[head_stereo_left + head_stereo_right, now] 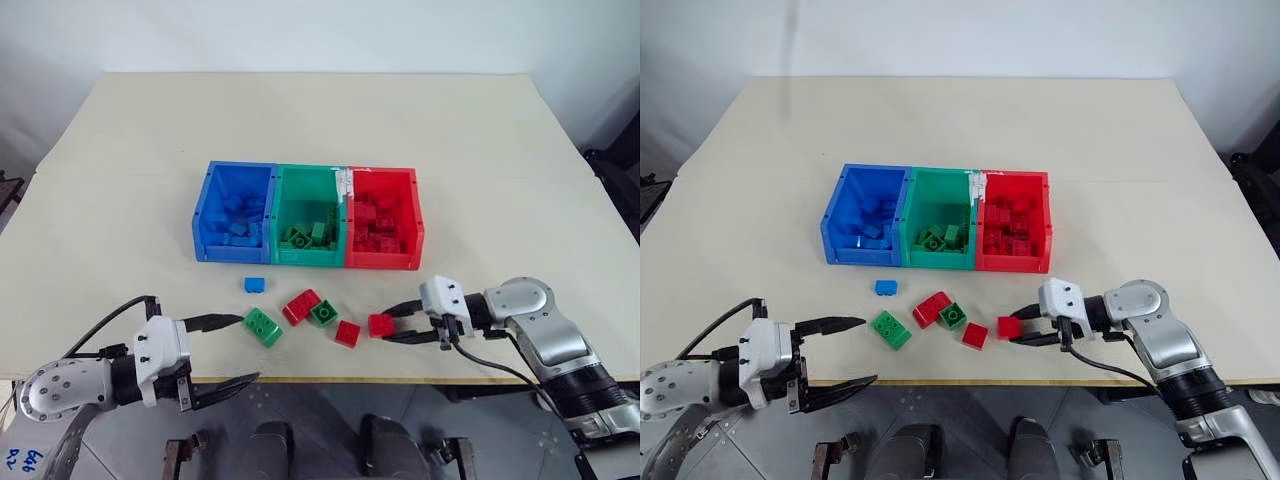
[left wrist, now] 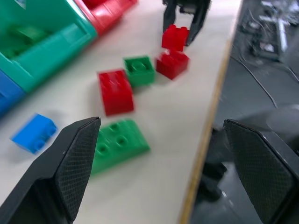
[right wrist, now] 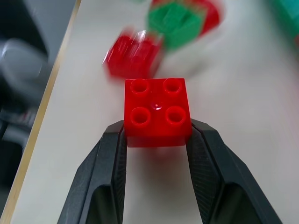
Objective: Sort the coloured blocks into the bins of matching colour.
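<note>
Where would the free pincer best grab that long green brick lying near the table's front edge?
Probably across the two long sides of the green oblong brick, coming down from above. It lies flat, studs up, set slantwise, so the left pincer, open beside it, would likely have to turn to match. Its sides look clear; the red oblong brick lies apart from it.

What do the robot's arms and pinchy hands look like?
Both arms are shiny silver-grey metal with rounded joints. Each wrist has a boxy white part. The left gripper and the right gripper each have two long black fingers that taper to a point, with a fine criss-cross texture on the inside. Thin black cables loop out from each arm beside the wrist.
</note>
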Action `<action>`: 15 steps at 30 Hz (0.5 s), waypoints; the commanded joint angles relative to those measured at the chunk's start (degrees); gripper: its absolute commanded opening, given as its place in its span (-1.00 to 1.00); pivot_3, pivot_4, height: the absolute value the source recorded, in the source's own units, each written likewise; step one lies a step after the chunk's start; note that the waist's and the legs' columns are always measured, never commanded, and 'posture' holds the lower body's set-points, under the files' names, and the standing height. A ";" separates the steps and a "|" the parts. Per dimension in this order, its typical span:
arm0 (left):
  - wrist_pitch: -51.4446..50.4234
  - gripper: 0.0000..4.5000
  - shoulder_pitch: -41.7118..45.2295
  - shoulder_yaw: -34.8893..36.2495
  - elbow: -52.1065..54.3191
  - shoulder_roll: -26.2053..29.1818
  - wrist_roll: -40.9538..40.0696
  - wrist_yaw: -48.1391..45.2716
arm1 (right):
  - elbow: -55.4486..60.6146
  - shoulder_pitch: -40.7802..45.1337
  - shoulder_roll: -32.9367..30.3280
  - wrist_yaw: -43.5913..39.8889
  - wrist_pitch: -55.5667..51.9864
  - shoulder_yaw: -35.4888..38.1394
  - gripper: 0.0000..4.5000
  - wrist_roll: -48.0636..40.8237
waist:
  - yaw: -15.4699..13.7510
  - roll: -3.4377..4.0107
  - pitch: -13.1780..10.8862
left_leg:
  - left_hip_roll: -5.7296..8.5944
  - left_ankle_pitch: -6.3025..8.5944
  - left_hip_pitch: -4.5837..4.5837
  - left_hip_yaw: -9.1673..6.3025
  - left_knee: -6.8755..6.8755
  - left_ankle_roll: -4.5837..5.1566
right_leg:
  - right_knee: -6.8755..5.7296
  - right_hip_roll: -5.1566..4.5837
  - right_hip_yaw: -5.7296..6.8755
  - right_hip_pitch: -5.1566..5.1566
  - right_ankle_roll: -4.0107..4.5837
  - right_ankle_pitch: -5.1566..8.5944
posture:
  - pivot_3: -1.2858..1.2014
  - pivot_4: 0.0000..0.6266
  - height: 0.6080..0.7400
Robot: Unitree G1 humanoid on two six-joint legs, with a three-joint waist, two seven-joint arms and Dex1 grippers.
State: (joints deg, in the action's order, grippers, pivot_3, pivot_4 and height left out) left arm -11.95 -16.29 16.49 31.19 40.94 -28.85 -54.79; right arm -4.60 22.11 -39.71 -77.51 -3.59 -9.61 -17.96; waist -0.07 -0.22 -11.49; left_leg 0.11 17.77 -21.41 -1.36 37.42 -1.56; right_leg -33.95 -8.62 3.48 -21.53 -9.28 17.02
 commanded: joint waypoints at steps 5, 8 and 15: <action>-2.56 1.00 -0.02 7.85 -1.67 -1.47 -4.93 4.23 | 1.77 9.17 2.99 7.22 -10.46 9.73 -0.36 -9.92 | 0.20 0.00 0.00 | -0.06 0.01 0.04 0.07 -0.02 -0.04 | -0.03 0.04 -0.03 -0.04 0.01 0.00 | 0.03 -0.52 1.00; -0.96 1.00 -1.60 10.84 -4.81 -2.15 -3.67 4.46 | -7.21 17.60 5.75 12.42 -7.41 10.79 -0.36 -6.38 | 0.45 -0.01 0.00 | -0.07 0.06 0.08 0.15 -0.03 -0.04 | -0.02 0.04 -0.08 -0.05 0.02 0.00 | 0.03 -0.52 1.00; 1.40 1.00 -3.16 12.77 -5.31 -2.94 -2.24 5.51 | -24.00 27.02 10.97 17.36 -1.05 8.68 0.10 1.11 | 0.08 -0.03 0.02 | -0.06 0.15 0.05 0.33 -0.07 0.05 | -0.04 0.05 -0.24 -0.21 0.02 0.01 | 0.03 -0.52 1.00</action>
State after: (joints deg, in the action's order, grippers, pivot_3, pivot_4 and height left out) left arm -11.77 -19.28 27.84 24.22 38.30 -31.11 -49.87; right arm -27.41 48.08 -28.71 -60.98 -6.68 -2.00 -17.26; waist 0.02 -0.25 -11.47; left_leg 0.06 17.94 -21.39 -1.03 37.37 -1.48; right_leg -33.98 -8.58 3.23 -21.76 -9.26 17.02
